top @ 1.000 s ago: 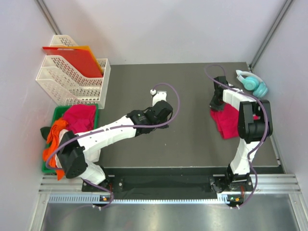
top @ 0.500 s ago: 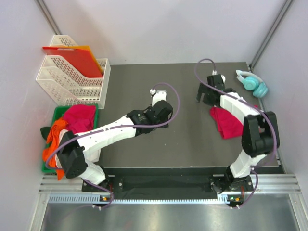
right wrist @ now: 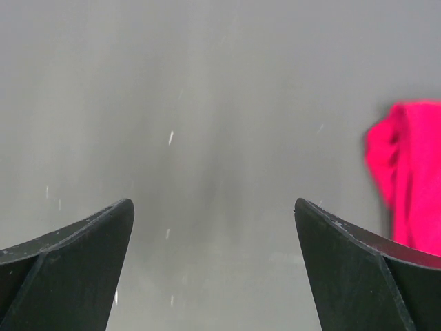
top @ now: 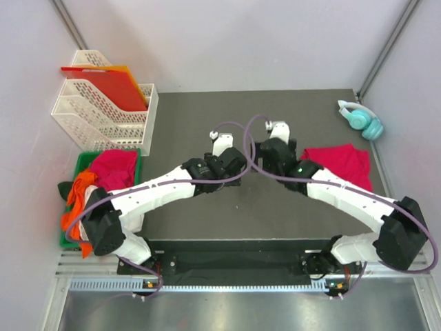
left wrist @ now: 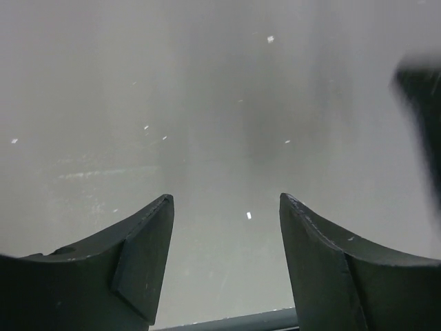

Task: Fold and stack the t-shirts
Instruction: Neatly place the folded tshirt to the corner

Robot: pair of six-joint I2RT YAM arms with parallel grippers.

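Nearest the arm bases, the dark grey tabletop [top: 262, 214] in the middle is bare, with no folded stack anywhere on it. Left tool [left wrist: 227, 200] hovers over that bare middle, fingers partly spread, nothing between them. Right tool [right wrist: 213, 203] is just beside it, fingers spread wide, also holding nothing. So neither arm has cloth in hand. At the left edge, the green plastic bin [top: 81, 160] holds a crumpled heap: an orange cloth t-shirt [top: 77, 196] spilling over the near side and a pinkish-red cloth t-shirt [top: 114, 169] bunched on top; both look unfolded. On the right side of the tabletop lies the plain crimson-red cloth t-shirt [top: 341, 164], apart from both tools, in a rough flat slab with rumpled edges; cannot tell if that counts as a finished fold. Farther back sit the white mesh file trays [top: 103, 117] with a flat red-orange plastic sheet [top: 103, 86], and teal headphones [top: 362, 118] in the far right corner. Judgement: early in the task, one shirt out at most, the bin heap left, stacking not begun.
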